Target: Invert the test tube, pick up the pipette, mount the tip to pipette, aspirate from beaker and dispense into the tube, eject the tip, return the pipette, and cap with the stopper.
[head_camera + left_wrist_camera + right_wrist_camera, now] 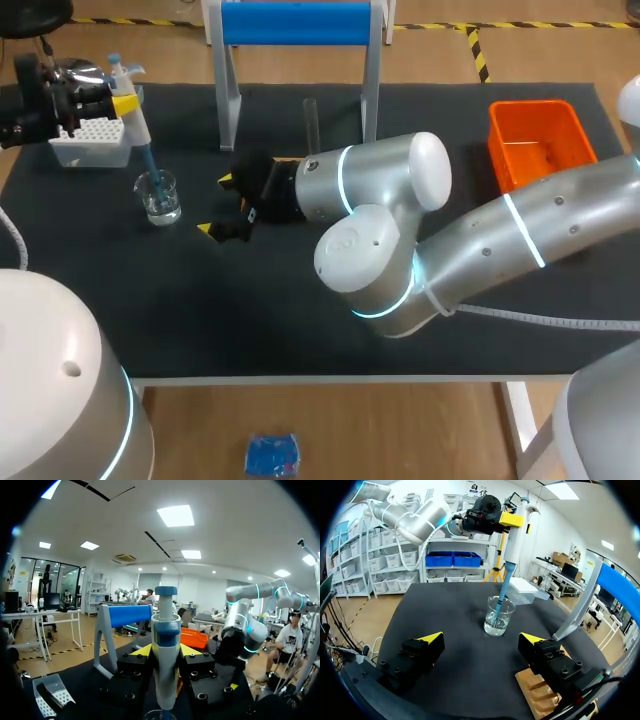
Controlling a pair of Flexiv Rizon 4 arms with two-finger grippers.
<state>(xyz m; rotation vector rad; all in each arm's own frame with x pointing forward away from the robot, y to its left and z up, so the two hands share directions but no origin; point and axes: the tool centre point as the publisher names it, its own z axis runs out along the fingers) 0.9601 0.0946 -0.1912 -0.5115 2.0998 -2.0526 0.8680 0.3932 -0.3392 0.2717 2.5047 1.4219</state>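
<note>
The right gripper (pixel 216 205) hangs low over the table (pixel 300 330) near the beaker (pixel 158 197), on its right. Its black fingers with yellow tips stand wide apart and hold nothing. Under its right finger lies a grooved wooden block (pixel 540 691).

The beaker is small, clear and cylindrical, with a little water in the bottom. Directly above it, the left gripper (pixel 165 651) is clamped on the pipette (pixel 514 535), a finger on each side of the smooth white barrel. The pipette's slim blue tip (pixel 501 592) reaches down through the beaker's mouth into the water.

Just behind the beaker sits the white tip box (pixel 90 140), its top a grid of holes. Farther back and to the beaker's right, the thin clear test tube (pixel 310 122) stands upright. Its foot is hidden behind my right arm, so I cannot tell what holds it. Behind the tube is a white-legged stand with a blue bar (pixel 295 25). Well apart from the beaker, at the far right, is an orange plastic bin (pixel 540 140).

By my reading the task is at the aspirate step. The pipette is picked up, a tip appears mounted, and the tube looks ready. Dispensing into the tube, ejecting the tip, returning the pipette and capping remain. I see no stopper.
</note>
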